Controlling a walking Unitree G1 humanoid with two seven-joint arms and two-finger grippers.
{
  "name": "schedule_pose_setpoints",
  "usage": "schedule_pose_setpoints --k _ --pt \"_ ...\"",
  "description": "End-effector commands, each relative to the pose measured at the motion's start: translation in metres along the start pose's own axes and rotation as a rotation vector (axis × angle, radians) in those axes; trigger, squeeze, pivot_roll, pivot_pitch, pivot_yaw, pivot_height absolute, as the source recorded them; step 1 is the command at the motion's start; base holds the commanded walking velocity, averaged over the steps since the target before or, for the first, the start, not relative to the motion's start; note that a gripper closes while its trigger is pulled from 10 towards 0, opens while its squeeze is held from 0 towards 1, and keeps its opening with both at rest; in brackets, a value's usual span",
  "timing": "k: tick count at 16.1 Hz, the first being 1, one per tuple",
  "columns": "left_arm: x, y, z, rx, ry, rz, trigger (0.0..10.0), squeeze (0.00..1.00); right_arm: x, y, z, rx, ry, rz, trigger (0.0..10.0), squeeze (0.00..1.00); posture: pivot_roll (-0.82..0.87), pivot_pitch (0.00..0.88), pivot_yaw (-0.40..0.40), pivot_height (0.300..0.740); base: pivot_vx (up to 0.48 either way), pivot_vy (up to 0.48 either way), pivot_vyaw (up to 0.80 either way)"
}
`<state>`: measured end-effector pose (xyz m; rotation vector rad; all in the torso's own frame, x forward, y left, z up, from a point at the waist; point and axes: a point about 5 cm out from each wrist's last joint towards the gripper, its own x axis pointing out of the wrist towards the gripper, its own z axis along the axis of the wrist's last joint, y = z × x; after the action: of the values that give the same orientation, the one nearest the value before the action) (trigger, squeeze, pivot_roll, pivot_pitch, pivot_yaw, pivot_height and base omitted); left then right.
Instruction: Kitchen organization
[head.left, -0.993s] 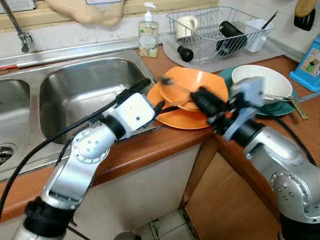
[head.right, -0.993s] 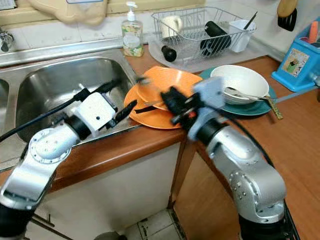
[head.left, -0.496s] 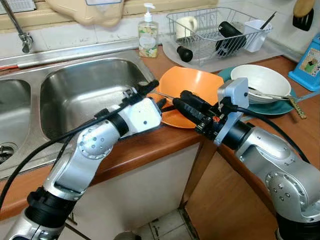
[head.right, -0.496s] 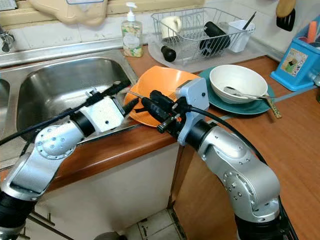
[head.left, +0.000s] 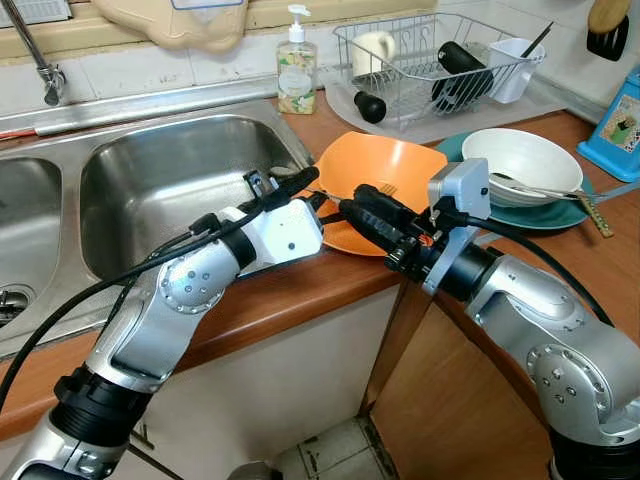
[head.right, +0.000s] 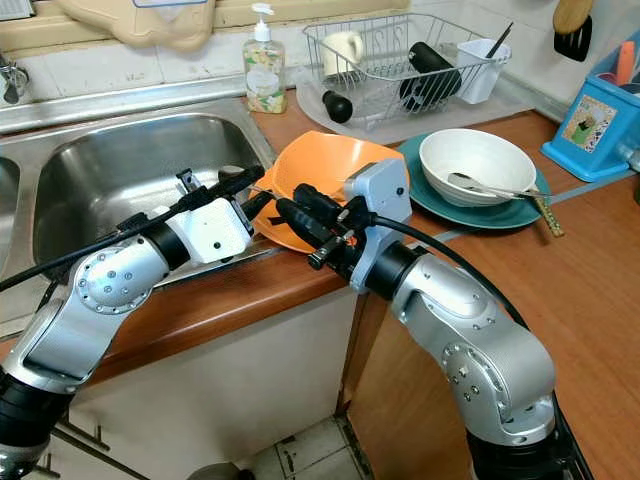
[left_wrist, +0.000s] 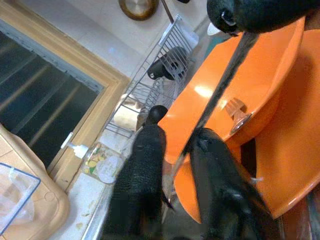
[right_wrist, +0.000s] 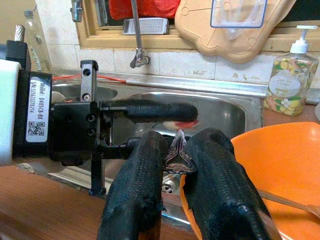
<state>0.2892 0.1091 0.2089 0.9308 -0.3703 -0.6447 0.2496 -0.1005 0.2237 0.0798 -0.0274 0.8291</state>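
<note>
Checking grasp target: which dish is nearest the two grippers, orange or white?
The orange bowl on the orange plate beside the sink; both grippers meet at its near rim. The white bowl sits farther right on a teal plate.

We can see the utensil's (right_wrist: 176, 150) far end, held between the right claw's (right_wrist: 175, 172) fingers (right_wrist: 135, 185).

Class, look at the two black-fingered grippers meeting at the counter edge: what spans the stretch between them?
A thin metal utensil runs from the left gripper to the right gripper, over the orange plates; the left wrist view shows it best.
</note>
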Motion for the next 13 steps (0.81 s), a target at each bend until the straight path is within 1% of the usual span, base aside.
schedule_pose_setpoints --k 1,8,9,10,11,13 --pt "0.0007 0.0024 -0.0005 0.034 0.003 -0.011 0.0 0.0 0.0021 0.0049 0.0073 -0.012 -0.021 0.032 0.0 0.0 -0.03 0.0 0.026 0.74 0.0 0.0 0.0" --pt "0.0005 0.0018 -0.0037 0.076 0.019 -0.027 0.0 0.0 0.0044 0.005 0.008 -0.015 -0.026 0.03 0.0 0.0 -0.03 0.0 0.026 0.74 0.0 0.0 0.0" --pt "0.0005 0.0027 -0.0048 0.087 0.025 -0.024 0.0 0.0 0.0046 0.0048 0.0085 -0.026 -0.026 0.024 10.0 0.0 -0.03 0.0 0.027 0.74 0.0 0.0 0.0" --pt "0.0006 0.0037 -0.0058 0.095 0.03 -0.021 0.0 0.0 0.0048 0.0044 0.0091 -0.031 -0.031 0.016 10.0 0.0 -0.03 0.0 0.027 0.74 0.0 0.0 0.0" --pt "0.0006 0.0043 -0.0062 0.097 0.032 -0.019 0.0 0.0 0.005 0.0042 0.0094 -0.031 -0.036 0.012 10.0 1.0 -0.03 0.0 0.027 0.74 0.0 0.0 0.0" --pt "-0.0001 0.0077 -0.0087 0.106 0.043 -0.009 0.0 0.0 0.0058 0.0045 0.0108 -0.034 -0.048 0.017 10.0 1.0 -0.03 0.0 0.027 0.74 0.0 0.0 0.0"
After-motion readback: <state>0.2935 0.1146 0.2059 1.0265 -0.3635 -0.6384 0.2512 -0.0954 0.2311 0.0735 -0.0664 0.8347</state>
